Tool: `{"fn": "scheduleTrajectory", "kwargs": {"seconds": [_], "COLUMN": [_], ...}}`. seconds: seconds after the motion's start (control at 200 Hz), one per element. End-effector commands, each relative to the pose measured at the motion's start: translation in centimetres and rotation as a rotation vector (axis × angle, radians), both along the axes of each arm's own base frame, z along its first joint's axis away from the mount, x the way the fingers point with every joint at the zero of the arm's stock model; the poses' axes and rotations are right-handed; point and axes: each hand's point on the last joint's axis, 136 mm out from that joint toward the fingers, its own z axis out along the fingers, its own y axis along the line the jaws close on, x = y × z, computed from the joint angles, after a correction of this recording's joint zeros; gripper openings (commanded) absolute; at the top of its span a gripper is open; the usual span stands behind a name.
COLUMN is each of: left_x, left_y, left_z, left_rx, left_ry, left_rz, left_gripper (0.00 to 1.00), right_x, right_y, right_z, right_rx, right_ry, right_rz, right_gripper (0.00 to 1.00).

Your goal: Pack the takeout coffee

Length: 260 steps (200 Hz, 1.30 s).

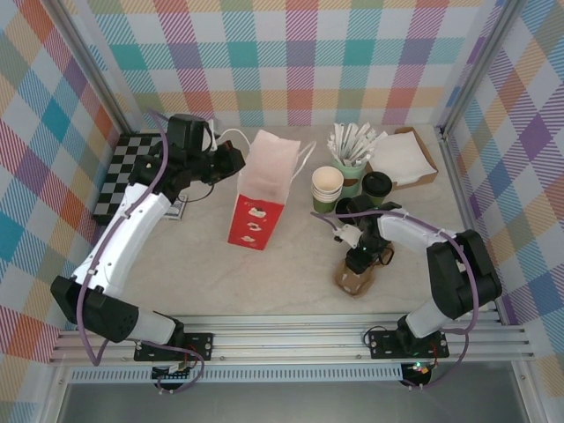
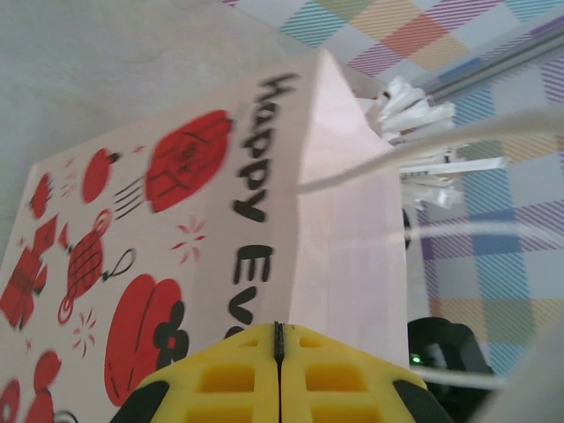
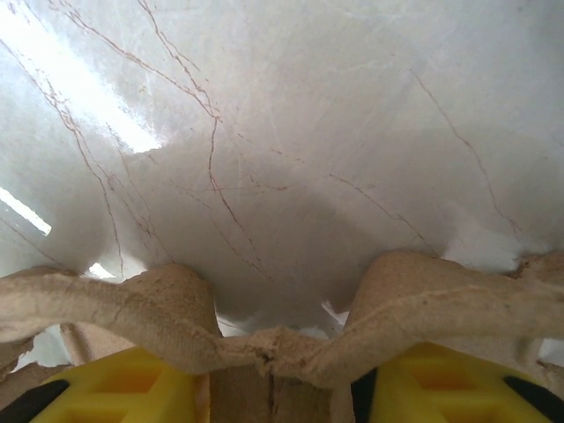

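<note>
- The step in hand, as we judge it, is taking up the pulp carrier point(image 1: 355, 280), which lies on the worktop point(image 1: 291, 273) in front of the right arm.
- The right pincer point(image 1: 359, 259) stands about half open astride the carrier's middle ridge. Pulp fills the gap between its yellow fingers point(image 3: 132, 388), but we cannot tell whether they press on it yet.
- To do this well, we would close squarely on the ridge, not on a thin torn edge, and lift level so the soft pulp does not fold.
- The left pincer point(image 2: 278, 352) has its pads closed flat together at the top of the paper bag point(image 1: 258, 189), near its white handle. We cannot tell what it pinches, if anything.
- The takeout coffee point(image 1: 377, 184) stands upright with its black lid on, beyond the carrier and apart from it, untouched.
- Just beside the coffee are the stack of lidless cups point(image 1: 327, 185) and the mint cup point(image 1: 352, 172), which holds white wrapped sticks point(image 1: 352, 139).
- The tray point(image 1: 425, 169) behind them holds napkins point(image 1: 398, 154).
- The bag stands with its mouth open; we see nothing in it, though its bottom is hidden. The carrier's hollows look empty.
</note>
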Motion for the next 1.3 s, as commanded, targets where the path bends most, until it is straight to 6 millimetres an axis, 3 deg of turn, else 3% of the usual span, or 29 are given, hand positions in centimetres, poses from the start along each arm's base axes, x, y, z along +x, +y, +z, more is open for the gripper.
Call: {"fn": "scheduleTrajectory", "kwargs": {"seconds": [0.0,0.18,0.305,0.475,0.63,0.81,0.88,0.98,1.025,1.15,1.295], "left_x": [-1.3,-2.3,-3.1,-3.3,-3.3,-4.0,-4.2,-4.9,-5.2,-6.0,-6.4], "left_y": [-1.4,-2.4,-2.3,-0.2,2.6,4.0,4.3,4.7,5.0,6.8,8.9], "left_z": [2.2,0.6,-0.8,-2.1,-3.2,-3.5,-3.3,-2.5,-2.3,-2.3,-2.6], "left_rx": [-0.084,-0.061,-0.009,0.01,0.076,0.135,0.148,0.154,0.164,0.223,0.271], "left_ry": [-0.036,-0.031,-0.056,-0.049,-0.022,-0.018,-0.02,-0.044,-0.047,-0.046,-0.059], "left_rz": [-0.08,-0.202,-0.279,-0.274,-0.213,-0.18,-0.165,-0.156,-0.146,-0.067,0.047], "left_gripper": [0.0,0.0,0.0,0.01,0.09,0.38,0.57,0.81,0.86,1.0,1.0], "right_x": [0.9,1.4,0.9,1.0,1.3,2.2,2.0,2.0,2.2,2.2,2.0], "right_y": [1.1,2.3,2.0,2.2,3.7,4.3,4.7,4.5,4.2,3.8,3.8], "right_z": [1.2,1.8,1.6,1.8,3.2,4.0,4.3,4.8,5.1,5.3,5.1], "right_rx": [0.06,0.119,0.107,0.092,0.148,0.157,0.194,0.201,0.185,0.154,0.191], "right_ry": [-0.028,-0.036,-0.023,-0.037,-0.039,-0.055,-0.057,-0.087,-0.093,-0.069,-0.081], "right_rz": [-0.077,-0.139,-0.141,-0.192,-0.222,-0.333,-0.349,-0.357,-0.374,-0.458,-0.591], "right_gripper": [0.46,0.47,0.47,0.5,0.57,0.62,0.64,0.74,0.78,0.79,0.89]}}
